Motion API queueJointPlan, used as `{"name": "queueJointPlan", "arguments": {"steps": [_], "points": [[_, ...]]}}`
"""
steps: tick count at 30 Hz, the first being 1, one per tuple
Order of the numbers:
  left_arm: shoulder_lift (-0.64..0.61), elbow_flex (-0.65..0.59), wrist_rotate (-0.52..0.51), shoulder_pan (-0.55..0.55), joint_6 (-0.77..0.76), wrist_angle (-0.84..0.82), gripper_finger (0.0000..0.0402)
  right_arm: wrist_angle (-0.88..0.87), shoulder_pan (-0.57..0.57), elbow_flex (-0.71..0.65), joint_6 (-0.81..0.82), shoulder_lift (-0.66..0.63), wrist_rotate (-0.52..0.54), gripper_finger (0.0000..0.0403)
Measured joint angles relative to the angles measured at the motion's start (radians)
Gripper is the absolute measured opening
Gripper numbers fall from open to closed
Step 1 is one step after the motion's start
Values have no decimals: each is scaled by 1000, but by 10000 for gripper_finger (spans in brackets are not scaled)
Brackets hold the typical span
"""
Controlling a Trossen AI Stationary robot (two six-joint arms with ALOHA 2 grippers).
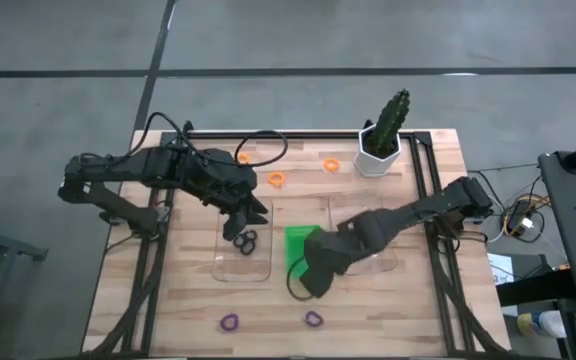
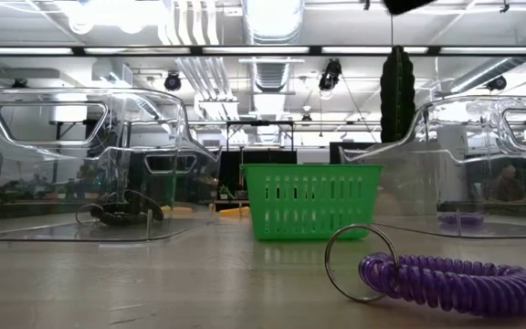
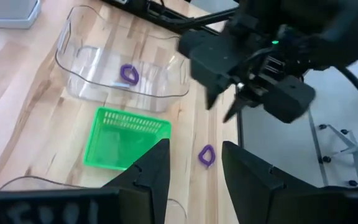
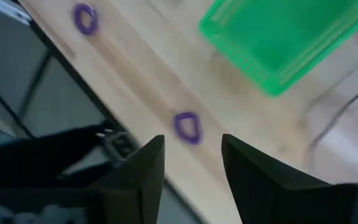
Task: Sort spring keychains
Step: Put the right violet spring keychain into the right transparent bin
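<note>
While empty, right pincer (image 4: 191, 165) agape.

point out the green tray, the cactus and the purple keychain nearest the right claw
green tray (image 1: 298, 243): high view, on its floor.
cactus (image 1: 394, 113): high view, mid stem.
purple keychain (image 4: 187, 127): right wrist view, on its coil, ahead of the open right claw (image 4: 192, 163).

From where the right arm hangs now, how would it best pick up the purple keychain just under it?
Likely straight down from above. The purple spring keychain lies flat on the table, just ahead of the open right gripper. Pinching across one side of the coiled loop, one finger inside and one outside, looks surest, since a flat ring offers little height to grab.
</note>
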Motion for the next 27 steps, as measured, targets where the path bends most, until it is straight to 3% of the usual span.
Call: {"name": "queueJointPlan", "arguments": {"steps": [5, 11, 20, 27], "points": [[0, 0, 0, 2, 27, -2, 138, 91, 69, -12, 265, 0, 36, 142], [0, 0, 0, 3, 45, -5, 138, 193, 131, -59, 457, 0, 54, 132], [0, 0, 0, 3, 66, -5, 138, 291, 193, -185, 602, 2, 56, 132], [0, 0, 0, 4, 84, -5, 138, 513, 208, -324, 666, 0, 58, 128]]}}
